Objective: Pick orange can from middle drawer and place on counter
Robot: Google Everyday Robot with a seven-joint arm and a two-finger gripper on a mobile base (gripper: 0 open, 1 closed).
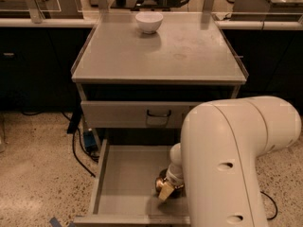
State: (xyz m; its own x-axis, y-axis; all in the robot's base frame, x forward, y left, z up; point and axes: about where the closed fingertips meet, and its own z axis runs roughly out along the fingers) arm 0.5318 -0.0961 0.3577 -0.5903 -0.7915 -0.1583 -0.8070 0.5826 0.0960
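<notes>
no legible text, jaws in middle drawer (127, 181)

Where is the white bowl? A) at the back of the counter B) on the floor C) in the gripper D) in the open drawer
A: the white bowl rests at the back of the counter, while the gripper is down inside the open middle drawer.
</notes>
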